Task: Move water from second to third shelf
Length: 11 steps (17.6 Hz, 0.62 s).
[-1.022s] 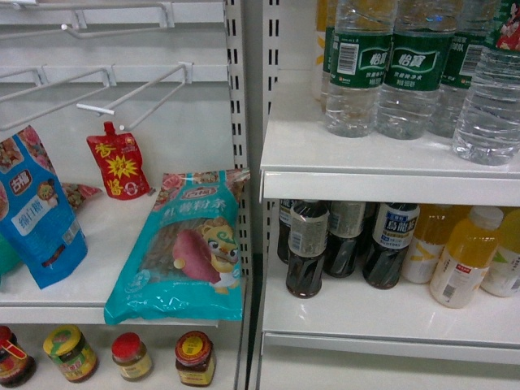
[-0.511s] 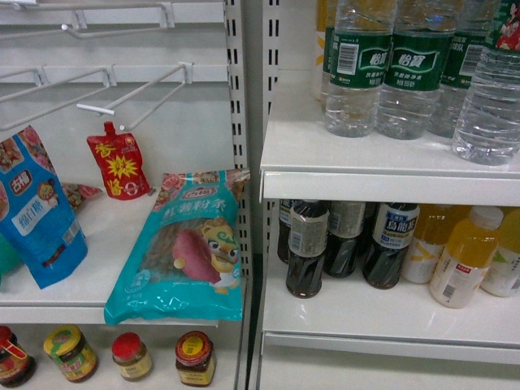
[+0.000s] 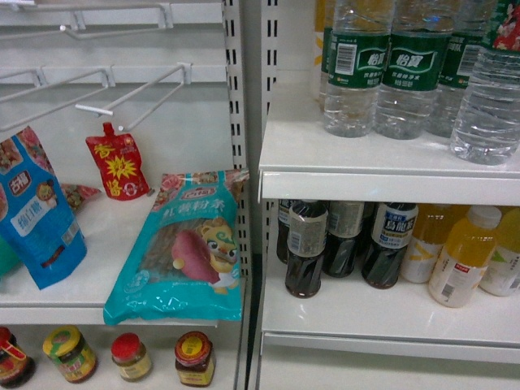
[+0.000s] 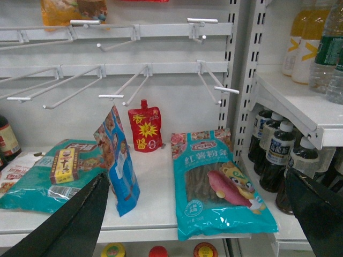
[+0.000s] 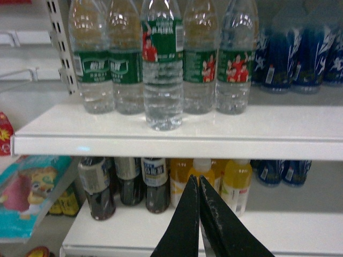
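White metal store shelving filled the view. A perforated upright [image 3: 236,122] divided two bays. The left bay had a pegboard-style back wall with bare wire hooks [image 3: 130,101] above a flat shelf [image 3: 97,268]. The right bay carried two white shelves [image 3: 382,175] with glossy front edges. Lighting was even and cool.

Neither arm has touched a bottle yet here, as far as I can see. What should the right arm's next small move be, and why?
Probably open the right tool and raise it toward the forward water bottle. In the right wrist view its fingers are pressed together, empty, and sit below the shelf edge, level with the lemon-tea bottles. That bottle stands ahead of its row, so it looks easiest to grip.
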{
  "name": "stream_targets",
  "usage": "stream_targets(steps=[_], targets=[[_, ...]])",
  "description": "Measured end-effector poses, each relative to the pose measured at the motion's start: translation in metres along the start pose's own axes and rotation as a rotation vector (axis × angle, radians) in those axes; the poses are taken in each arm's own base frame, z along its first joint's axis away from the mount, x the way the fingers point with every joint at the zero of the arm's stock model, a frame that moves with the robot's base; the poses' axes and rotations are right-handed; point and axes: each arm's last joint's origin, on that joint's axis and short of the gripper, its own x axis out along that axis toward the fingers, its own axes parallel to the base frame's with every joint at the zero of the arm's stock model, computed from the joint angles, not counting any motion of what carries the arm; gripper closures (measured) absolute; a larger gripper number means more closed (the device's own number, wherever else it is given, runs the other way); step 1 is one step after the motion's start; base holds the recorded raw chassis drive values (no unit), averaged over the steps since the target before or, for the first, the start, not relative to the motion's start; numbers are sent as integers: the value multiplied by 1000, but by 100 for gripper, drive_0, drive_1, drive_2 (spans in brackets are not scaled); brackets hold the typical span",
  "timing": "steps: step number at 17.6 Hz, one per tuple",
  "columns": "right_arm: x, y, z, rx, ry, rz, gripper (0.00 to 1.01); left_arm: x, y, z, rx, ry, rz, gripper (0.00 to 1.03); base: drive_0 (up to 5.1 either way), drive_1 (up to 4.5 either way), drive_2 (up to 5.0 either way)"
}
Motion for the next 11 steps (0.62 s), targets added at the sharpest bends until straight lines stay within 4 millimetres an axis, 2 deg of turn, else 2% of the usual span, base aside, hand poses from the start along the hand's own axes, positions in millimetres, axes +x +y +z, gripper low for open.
stream_targets(steps=[5,11], targets=[[0,0,-3,0,23,0,99,0,0,0,0,0,0,5,0,0,0],[0,0,-3,0,23,0,21,0,0,0,0,0,0,5,0,0,0]])
